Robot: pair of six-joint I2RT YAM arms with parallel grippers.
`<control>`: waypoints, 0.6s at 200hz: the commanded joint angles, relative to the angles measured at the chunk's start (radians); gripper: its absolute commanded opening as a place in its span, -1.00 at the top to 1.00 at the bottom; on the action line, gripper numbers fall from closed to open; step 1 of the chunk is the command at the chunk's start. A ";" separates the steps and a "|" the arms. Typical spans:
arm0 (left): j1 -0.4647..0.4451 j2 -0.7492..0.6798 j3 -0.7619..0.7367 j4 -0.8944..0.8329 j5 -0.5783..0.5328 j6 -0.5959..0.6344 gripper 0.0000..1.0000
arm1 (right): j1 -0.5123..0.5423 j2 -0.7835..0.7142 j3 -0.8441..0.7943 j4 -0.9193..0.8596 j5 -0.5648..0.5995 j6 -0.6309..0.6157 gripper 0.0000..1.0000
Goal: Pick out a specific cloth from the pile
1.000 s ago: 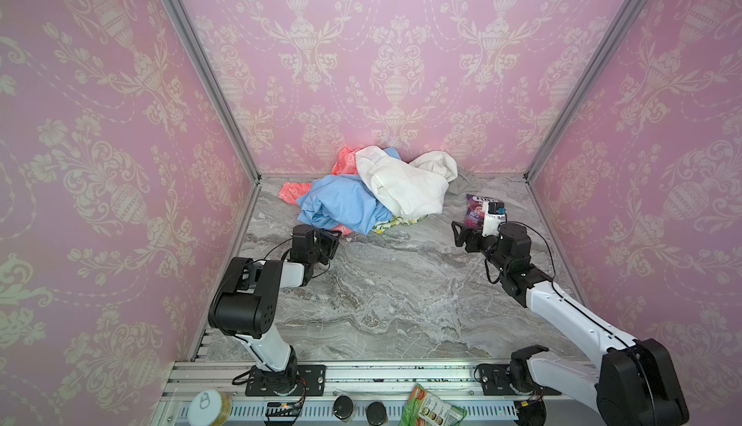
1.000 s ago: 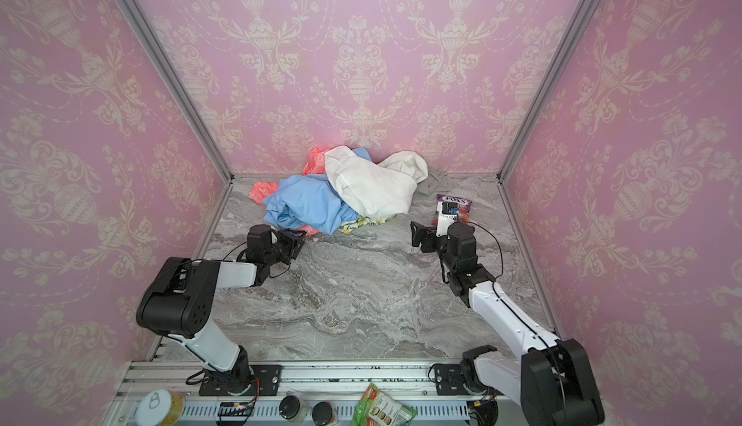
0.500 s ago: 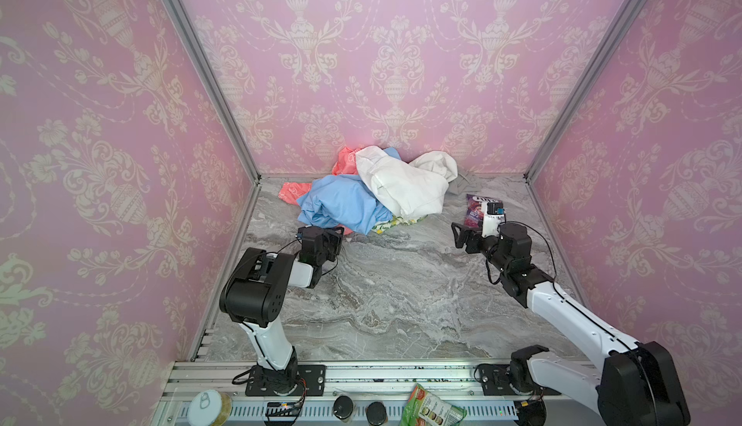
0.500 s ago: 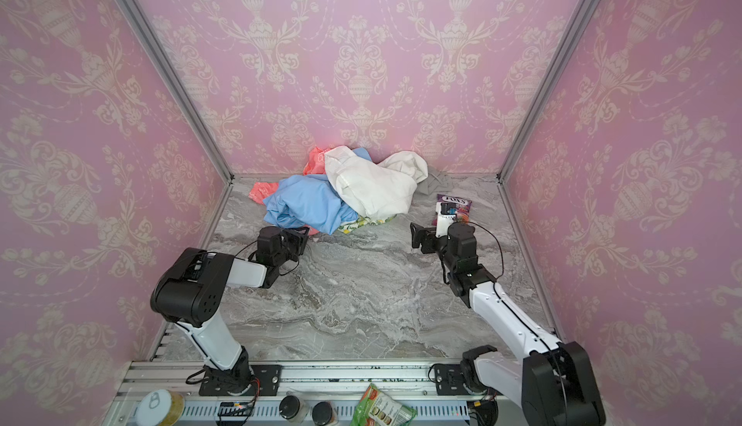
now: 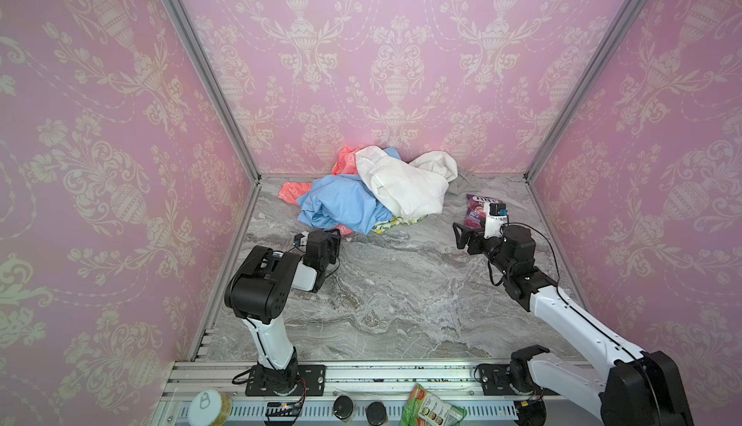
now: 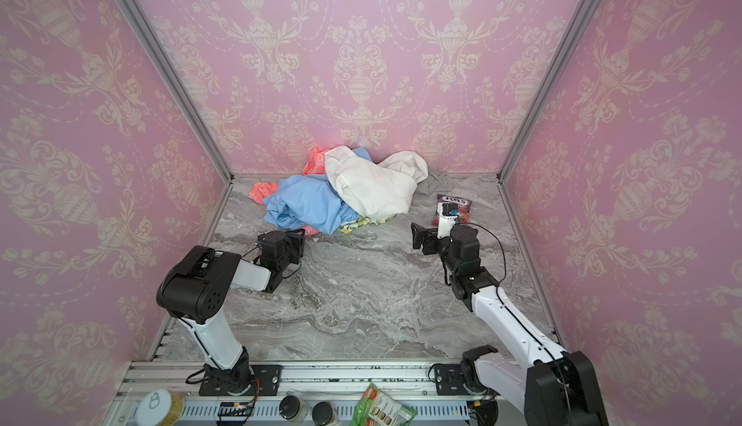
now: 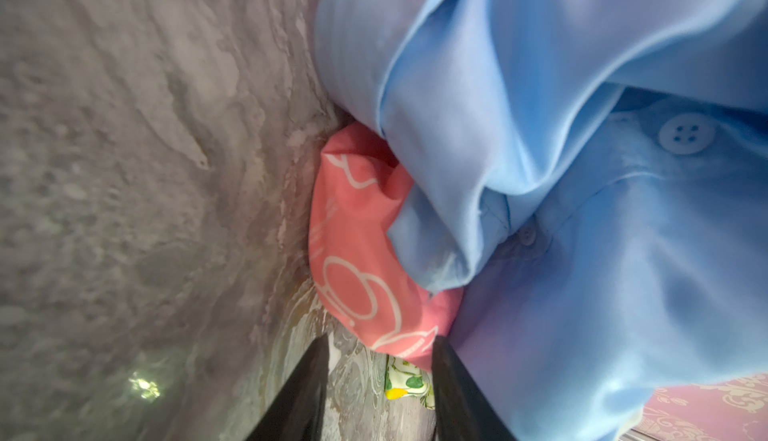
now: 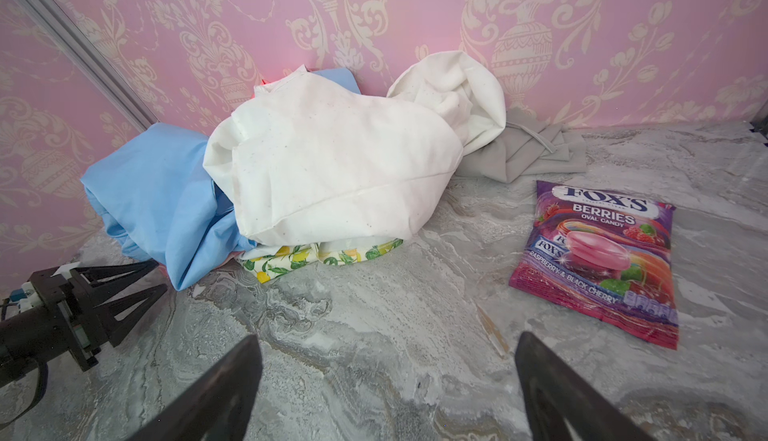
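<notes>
I see the coral-pink cloth (image 7: 353,252) tucked under the light blue cloth (image 7: 582,252) at the near edge of the pile (image 5: 401,187), its tip just between my left gripper (image 7: 380,341)'s narrowly parted jaws, while my right gripper (image 8: 388,337) gapes wide and empty near the candy packet (image 8: 598,260).

Both top views hang high over the near rail (image 5: 361,371), looking down and forward across the whole desk (image 5: 381,291) to the back wall (image 5: 401,62). Left wrist view's jammed right against the pile (image 7: 582,252), fabric filling its right side. Right wrist view sits low, farther back, facing that same pile, catching the left tool (image 8: 161,275) too.
</notes>
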 commanded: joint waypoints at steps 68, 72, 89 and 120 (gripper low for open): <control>-0.009 0.121 0.055 0.123 -0.063 -0.035 0.09 | 0.006 -0.026 -0.012 0.008 -0.009 -0.025 -0.93; -0.008 0.125 0.058 0.127 -0.063 -0.036 0.09 | 0.007 -0.026 -0.012 0.007 -0.010 -0.025 -0.93; -0.009 0.142 0.070 0.137 -0.069 -0.039 0.10 | 0.008 -0.024 -0.010 0.006 -0.006 -0.024 -0.93; -0.008 0.172 0.089 0.147 -0.077 -0.042 0.21 | 0.007 -0.020 -0.010 0.007 -0.006 -0.025 -0.93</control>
